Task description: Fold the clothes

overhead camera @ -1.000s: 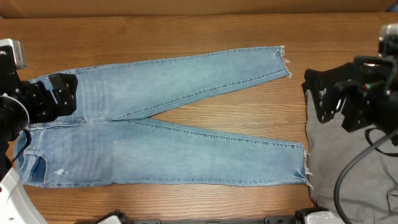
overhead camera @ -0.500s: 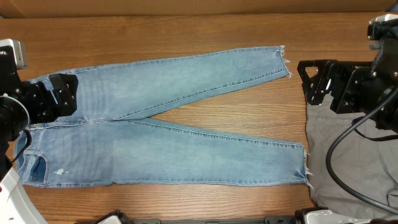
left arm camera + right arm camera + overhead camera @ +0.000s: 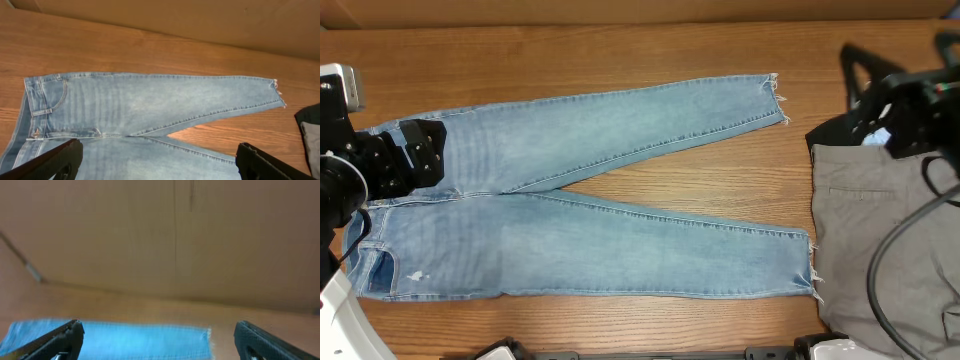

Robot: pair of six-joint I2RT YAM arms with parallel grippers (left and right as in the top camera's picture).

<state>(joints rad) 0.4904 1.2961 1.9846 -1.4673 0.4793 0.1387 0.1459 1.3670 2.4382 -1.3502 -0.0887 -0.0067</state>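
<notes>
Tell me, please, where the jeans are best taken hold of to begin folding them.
Take the jeans at the frayed hems, coming down from above at the right end. They lie flat with the legs spread in a V, so the hems are free edges with bare table beside them, probably easy to pinch and carry over toward the waistband.

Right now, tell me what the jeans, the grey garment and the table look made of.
Jeans: light-blue washed denim, matte, with frayed hems and visible seams. Grey garment: a smooth, thinner-looking woven cloth, possibly cotton twill. Table: wood or wood-look laminate, brown with grain lines and a slight sheen.
</notes>
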